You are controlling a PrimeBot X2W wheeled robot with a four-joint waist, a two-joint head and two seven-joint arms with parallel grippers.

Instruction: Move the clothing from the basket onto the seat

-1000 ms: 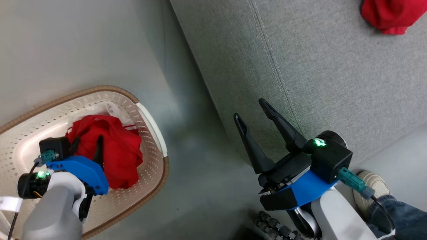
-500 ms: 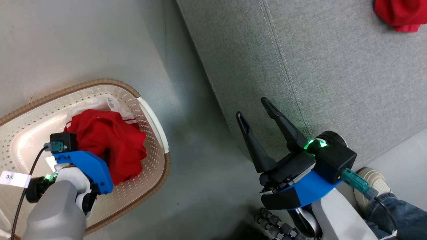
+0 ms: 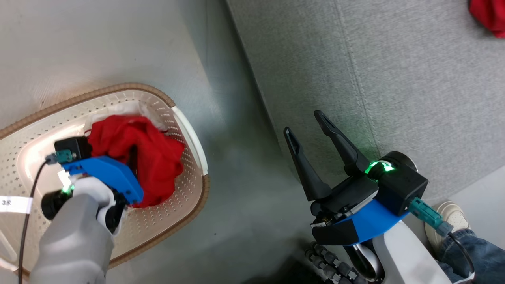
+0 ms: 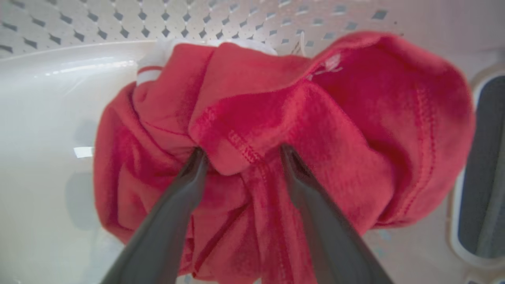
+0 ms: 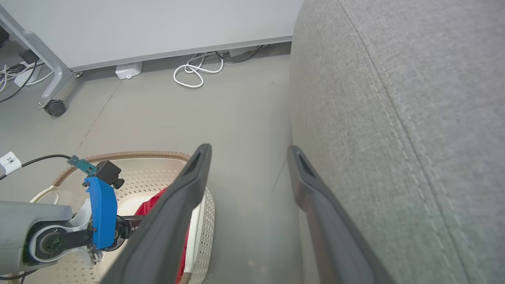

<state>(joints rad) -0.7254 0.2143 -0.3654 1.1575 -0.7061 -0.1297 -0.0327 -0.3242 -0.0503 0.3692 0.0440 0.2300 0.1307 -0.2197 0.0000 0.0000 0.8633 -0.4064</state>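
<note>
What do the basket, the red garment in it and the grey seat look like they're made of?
Basket: likely moulded plastic, cream, faintly glossy, dotted with punched holes; brown rim looks woven.
Red garment: soft knit cloth, matte, creased, with stitched seams.
Seat: grey woven upholstery fabric, matte, textured weave and a stitched seam.

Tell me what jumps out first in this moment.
A crumpled red garment sits in the cream basket at lower left, the open left claw pushed into its folds. The right claw hangs open beside the grey seat, where a second red garment lies at top right.
</note>
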